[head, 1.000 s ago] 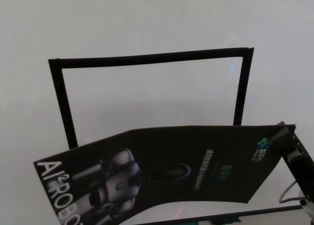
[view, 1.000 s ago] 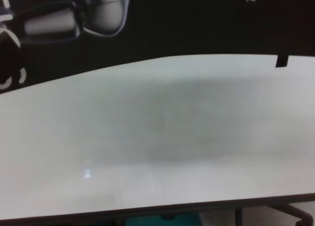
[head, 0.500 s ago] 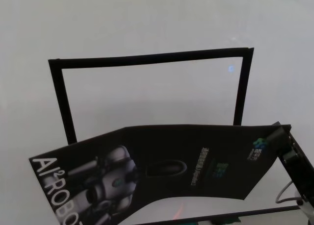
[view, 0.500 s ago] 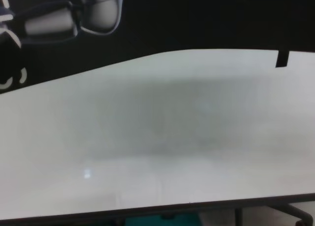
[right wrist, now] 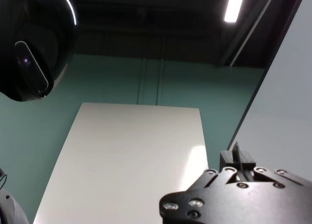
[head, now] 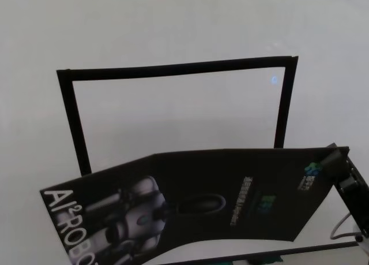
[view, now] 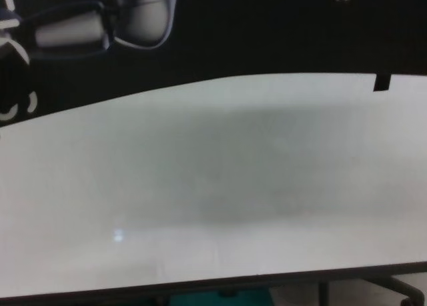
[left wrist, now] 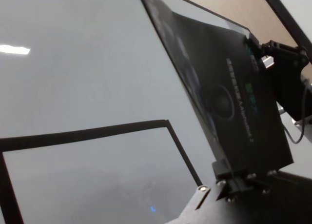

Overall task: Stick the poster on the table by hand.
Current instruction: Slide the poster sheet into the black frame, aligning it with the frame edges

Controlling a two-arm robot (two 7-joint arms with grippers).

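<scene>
The poster (head: 230,196), glossy black with a silver robot picture and white lettering, hangs bowed above the near part of the white table (head: 173,22). My right gripper (head: 334,159) is shut on its right corner. In the left wrist view my left gripper (left wrist: 235,175) is shut on the poster's (left wrist: 229,92) opposite end, and the right gripper (left wrist: 273,50) shows farther off. The right wrist view shows the right gripper (right wrist: 237,161) pinching the sheet's thin edge. The chest view shows the poster's lower edge (view: 233,33) above the table (view: 200,186).
A rectangle of black tape (head: 173,68) is laid out on the table beyond the poster, with its near side hidden behind the sheet. The table's dark front edge (view: 220,279) runs close below. My head (right wrist: 34,43) shows in the right wrist view.
Half a second ago the poster sat slightly higher and farther left; it has since come back down and right. Both grippers keep their hold.
</scene>
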